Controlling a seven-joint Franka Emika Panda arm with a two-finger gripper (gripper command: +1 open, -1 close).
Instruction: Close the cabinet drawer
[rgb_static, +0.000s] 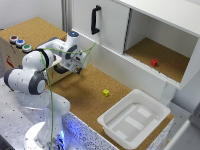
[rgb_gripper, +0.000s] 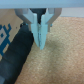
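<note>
We are viewing the white Franka arm with its gripper (rgb_static: 76, 64) hanging well above the cork-topped desk (rgb_static: 85, 95), close in front of the long, low white cabinet base (rgb_static: 107, 60). This plain, handle-less front is running below the upright white door with the black handle (rgb_static: 95, 20), from about ten o'clock toward four o'clock across the exterior view, and appears to be the cabinet's fixed base, not an open drawer. In the wrist view the pale blue jaws of the gripper (rgb_gripper: 41, 37) are lying together with nothing between them, over bare cork.

Other items are lying clear of the base: a small yellow cube (rgb_static: 106, 92) on the desk at about five o'clock from the gripper, a white rectangular plastic tub (rgb_static: 134, 118) further toward four o'clock, and a small red cube (rgb_static: 154, 62) inside the open cork-floored cabinet compartment (rgb_static: 160, 55).

Risks, as we are judging them: pushing on one end of a drawer front could skew the drawer and jam it; pushing from too low could scrape the fingertips along the cork; and the loose green cable (rgb_static: 50, 95) draped around the arm could snag during the forward push.
</note>
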